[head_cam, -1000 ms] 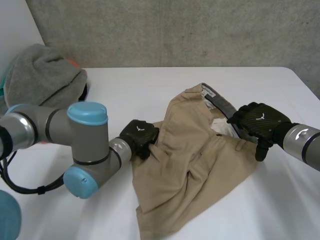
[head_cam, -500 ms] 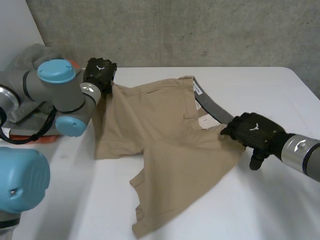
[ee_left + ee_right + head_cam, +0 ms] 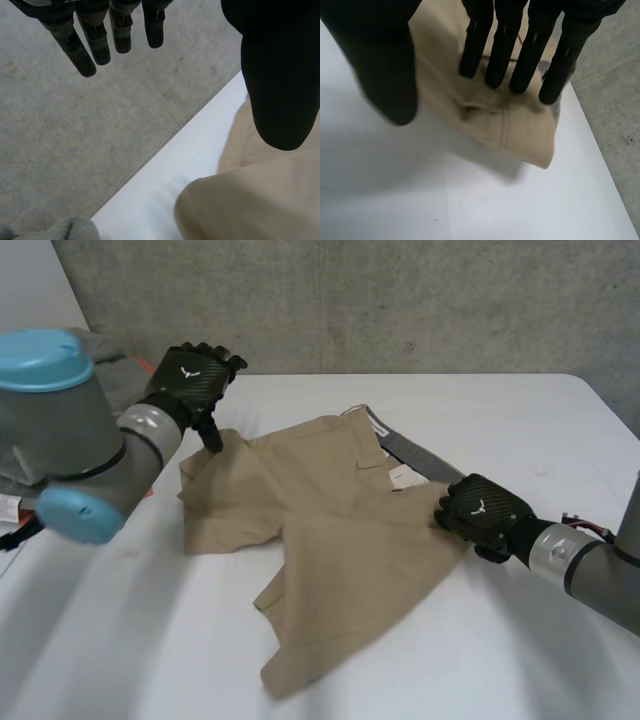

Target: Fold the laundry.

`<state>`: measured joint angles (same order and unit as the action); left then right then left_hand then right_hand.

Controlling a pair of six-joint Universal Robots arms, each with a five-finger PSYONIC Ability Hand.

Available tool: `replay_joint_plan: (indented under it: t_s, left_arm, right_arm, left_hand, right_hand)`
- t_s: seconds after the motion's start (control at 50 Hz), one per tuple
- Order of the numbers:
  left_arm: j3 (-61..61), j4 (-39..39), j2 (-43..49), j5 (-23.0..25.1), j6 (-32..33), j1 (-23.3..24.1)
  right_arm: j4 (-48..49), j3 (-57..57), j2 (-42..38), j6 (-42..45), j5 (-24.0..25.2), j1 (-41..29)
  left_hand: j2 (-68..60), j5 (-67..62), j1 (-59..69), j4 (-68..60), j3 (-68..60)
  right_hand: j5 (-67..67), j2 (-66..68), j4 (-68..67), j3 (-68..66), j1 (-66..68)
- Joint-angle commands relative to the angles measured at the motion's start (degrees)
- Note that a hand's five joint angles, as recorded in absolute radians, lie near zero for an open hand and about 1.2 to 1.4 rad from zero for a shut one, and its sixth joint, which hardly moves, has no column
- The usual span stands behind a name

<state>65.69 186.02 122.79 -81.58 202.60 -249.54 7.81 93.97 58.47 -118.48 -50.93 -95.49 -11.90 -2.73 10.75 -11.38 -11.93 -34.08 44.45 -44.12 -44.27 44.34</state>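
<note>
Resting half-curled fingers on the tan shorts (image 3: 330, 525) is the right hand (image 3: 482, 515); left hand (image 3: 190, 380) hovers, fingers wide, empty.

Plain tan shorts (image 3: 330, 510) with a grey waistband (image 3: 405, 452), on a white bench (image 3: 520, 660), mottled grey concrete wall (image 3: 400, 300) behind.
</note>
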Motion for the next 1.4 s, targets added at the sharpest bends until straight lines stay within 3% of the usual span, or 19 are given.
replay_joint_plan:
  t_s: [0.02, 0.18, 0.3, 0.4, 0.48, 0.66, 0.78, 0.8, 0.84, 0.94, 1.06, 1.2, 1.3, 1.4]
  left_arm:
    - [19.6, -4.4, -16.8, 0.7, -3.3, 3.8]
    - [38.1, -10.8, -27.3, 8.2, -9.6, 9.7]
    - [44.0, -11.1, -28.8, 10.6, -10.0, 12.0]
    - [46.8, -10.4, -28.3, 10.7, -9.8, 14.4]
    - [47.0, -6.9, -24.7, 10.1, -9.3, 15.4]
    - [41.4, 0.4, -13.1, 4.7, -3.6, 15.8]
    - [38.1, 1.0, -8.0, 1.4, 2.3, 16.3]
    - [37.6, 1.4, -7.9, 0.8, 3.8, 16.5]
    - [37.1, 2.1, -8.3, 0.4, 4.6, 16.5]
    - [37.3, 5.8, -13.2, -1.4, 3.5, 15.9]
    - [35.3, 7.2, -26.5, -2.1, -1.7, 12.5]
    - [26.7, -2.8, -36.0, 2.2, -9.5, 5.8]
    - [18.7, -13.5, -27.1, 5.9, -12.0, 0.2]
    - [9.6, -20.3, -13.2, 6.3, -11.3, -0.3]
  right_arm:
    - [5.7, -2.0, -4.2, -2.1, -2.7, -2.5]
    - [7.8, -2.7, -1.9, -10.4, -8.7, -6.1]
    - [4.9, -3.5, -0.6, -13.2, -12.3, -8.4]
    - [3.7, -4.1, -0.6, -14.2, -14.3, -9.0]
    - [3.6, -4.1, -0.6, -15.4, -15.3, -9.3]
    - [3.1, -3.5, -0.3, -16.3, -16.1, -9.3]
    - [2.7, -3.5, 0.2, -16.7, -17.1, -9.2]
    - [2.5, -3.4, 0.3, -16.8, -17.2, -9.1]
    - [2.1, -3.2, 0.8, -16.8, -17.4, -9.1]
    - [-2.0, -3.3, 4.7, -16.2, -18.8, -8.4]
    - [-17.0, -8.5, 16.3, -15.9, -20.0, -7.3]
    - [-31.6, -18.9, 23.4, -21.2, -19.6, -6.4]
    - [-40.0, -22.1, 19.2, -21.9, -17.5, -8.8]
    - [-40.0, -24.3, 12.0, -21.6, -18.5, -13.6]
  left_hand:
    - [-9.4, -8.5, 10.5, -9.9, -9.3]
    - [-25.7, -24.9, 26.8, -26.2, -25.7]
    - [-27.6, -26.7, 28.7, -28.1, -27.6]
    - [-27.6, -26.8, 28.7, -28.1, -27.6]
    - [-19.9, -19.0, 21.0, -20.4, -19.8]
    - [-18.0, -17.1, 19.1, -18.5, -18.0]
    - [-37.3, -36.5, 38.4, -37.8, -37.3]
    - [-52.7, -51.8, 53.8, -53.2, -52.6]
    - [-68.0, -67.2, 69.2, -68.5, -68.0]
    - [-68.1, -67.3, 69.2, -68.6, -68.1]
    - [-68.1, -67.3, 69.2, -68.6, -68.1]
    - [-68.1, -67.3, 69.2, -68.6, -68.1]
    - [-68.1, -67.3, 69.2, -68.6, -68.1]
    - [-68.1, -67.3, 69.2, -68.6, -68.1]
  right_hand:
    - [-35.9, 35.5, -35.9, -35.7, 35.7]
    - [-35.9, 35.5, -35.9, -35.7, 35.7]
    - [-35.9, 35.5, -35.9, -35.7, 35.7]
    - [-35.9, 35.5, -35.9, -35.7, 35.7]
    - [-35.9, 35.5, -35.9, -35.7, 35.7]
    - [-35.9, 35.5, -35.9, -35.7, 35.7]
    - [-35.9, 35.5, -35.9, -35.7, 35.7]
    - [-35.9, 35.5, -35.9, -35.7, 35.7]
    - [-35.9, 35.5, -35.9, -35.7, 35.7]
    - [-35.9, 35.5, -35.9, -35.7, 35.7]
    - [-35.9, 35.5, -35.9, -35.7, 35.7]
    - [-35.9, 35.5, -35.9, -35.7, 35.7]
    - [-35.9, 35.5, -35.9, -35.7, 35.7]
    - [-35.9, 35.5, -35.9, -35.7, 35.7]
